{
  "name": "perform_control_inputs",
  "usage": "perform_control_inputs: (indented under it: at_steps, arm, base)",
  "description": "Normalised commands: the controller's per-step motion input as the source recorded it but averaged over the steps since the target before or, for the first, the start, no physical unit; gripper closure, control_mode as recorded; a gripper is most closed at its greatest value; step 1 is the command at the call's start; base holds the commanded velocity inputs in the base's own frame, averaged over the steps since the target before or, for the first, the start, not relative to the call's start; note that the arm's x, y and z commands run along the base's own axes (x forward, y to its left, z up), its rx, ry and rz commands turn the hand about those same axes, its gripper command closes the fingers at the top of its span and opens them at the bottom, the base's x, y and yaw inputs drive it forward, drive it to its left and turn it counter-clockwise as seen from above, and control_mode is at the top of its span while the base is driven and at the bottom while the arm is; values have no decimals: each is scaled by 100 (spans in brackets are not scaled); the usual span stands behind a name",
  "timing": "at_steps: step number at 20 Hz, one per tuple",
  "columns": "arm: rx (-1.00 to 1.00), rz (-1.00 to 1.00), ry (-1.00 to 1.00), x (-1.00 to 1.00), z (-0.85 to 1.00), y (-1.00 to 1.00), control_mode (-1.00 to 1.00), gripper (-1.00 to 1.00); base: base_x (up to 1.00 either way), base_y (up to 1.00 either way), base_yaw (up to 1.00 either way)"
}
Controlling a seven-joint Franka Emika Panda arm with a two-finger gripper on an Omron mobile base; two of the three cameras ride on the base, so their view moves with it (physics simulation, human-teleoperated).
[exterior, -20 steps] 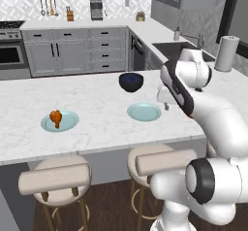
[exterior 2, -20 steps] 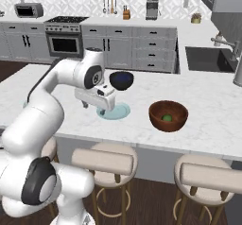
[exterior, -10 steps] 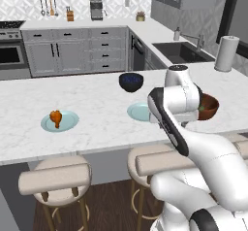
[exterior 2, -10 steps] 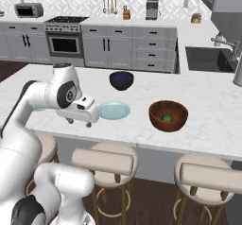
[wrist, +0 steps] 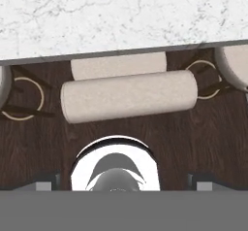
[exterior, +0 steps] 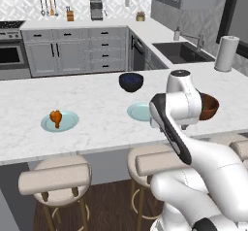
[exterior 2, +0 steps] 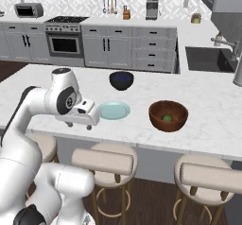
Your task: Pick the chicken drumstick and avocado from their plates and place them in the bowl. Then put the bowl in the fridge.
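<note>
The chicken drumstick [exterior: 55, 118] lies on the left teal plate [exterior: 69, 123], far from my hand. The other plate [exterior 2: 114, 110] is bare. Inside the reddish-brown bowl [exterior 2: 168, 123] rests the dark green avocado [exterior 2: 166, 118]; in the left base view my arm partly covers this bowl [exterior: 210, 107]. My gripper [exterior 2: 79, 125] hangs open over the counter's front edge, just left of the bare plate, fingers pointing down with nothing between them. The hand view has the open gripper [wrist: 123, 180] looking down past the counter edge at a stool. The fridge is out of view.
A dark navy bowl [exterior 2: 121, 80] stands behind the bare plate. Padded stools [wrist: 130, 95] line the counter's front edge above a dark wood floor. A sink [exterior: 183, 52] and a paper towel roll [exterior: 223, 53] are at the back right.
My arm has swung away from the bare plate toward the counter's front edge, and the hand has dropped a little lower. The avocado stays in the bowl; the drumstick has not moved.
</note>
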Motion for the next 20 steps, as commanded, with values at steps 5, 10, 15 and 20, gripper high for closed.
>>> perform_control_inputs:
  at_steps: [5, 10, 15, 20]
  arm:
    - [0, 0, 0, 0, 0, 15, 100, -100]
    - [0, 0, 0, 0, 0, 0, 100, -100]
    - [0, 0, 0, 0, 0, 0, 100, -100]
    - [0, 0, 0, 0, 0, 0, 100, -100]
  base:
    - [0, 51, 0]
    - [0, 100, 0]
    - [0, 97, 0]
    - [5, 38, -5]
